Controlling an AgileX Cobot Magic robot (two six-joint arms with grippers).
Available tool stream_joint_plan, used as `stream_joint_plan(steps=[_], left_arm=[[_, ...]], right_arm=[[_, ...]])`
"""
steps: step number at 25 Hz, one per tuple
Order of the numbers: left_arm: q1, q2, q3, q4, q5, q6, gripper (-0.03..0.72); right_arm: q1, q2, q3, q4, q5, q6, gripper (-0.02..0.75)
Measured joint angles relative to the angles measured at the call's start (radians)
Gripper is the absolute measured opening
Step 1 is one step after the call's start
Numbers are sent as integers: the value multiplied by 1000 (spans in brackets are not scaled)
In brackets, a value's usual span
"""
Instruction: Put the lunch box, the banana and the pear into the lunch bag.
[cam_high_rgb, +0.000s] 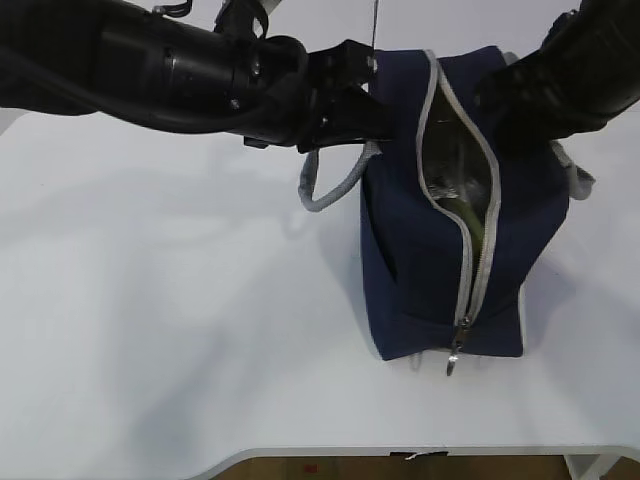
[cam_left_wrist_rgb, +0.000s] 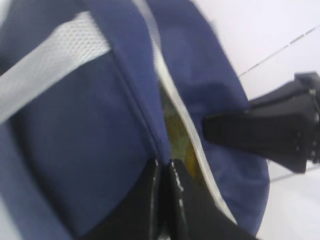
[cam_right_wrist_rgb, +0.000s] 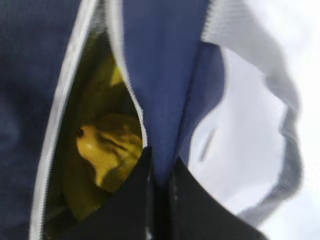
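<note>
The navy lunch bag stands on the white table, its grey zipper open along the top. My left gripper is shut on the bag's left rim fabric. My right gripper is shut on the bag's right rim fabric. Inside the opening the right wrist view shows the yellow pear and behind it the curved banana. The left wrist view shows a sliver of yellow in the gap and the right gripper's finger across it. The lunch box is hidden.
A grey webbing handle hangs off the bag's left side, another off its right. The zipper's metal pull dangles at the bag's near end. The table's front edge runs along the bottom.
</note>
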Motion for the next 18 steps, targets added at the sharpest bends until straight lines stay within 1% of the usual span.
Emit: stream_joint_plan(steps=[4,10,18], left_arm=[[0,2,-5,10,-9,0,-1],[-5,2,-7,98,-13,5,-1],[-5,2,-7,105,-94,5,-1]], right_arm=[[0,0,16,17,-44,0,6],[0,6,17,18,-85,-2,6],[0,24,54,24,-150,15,6]])
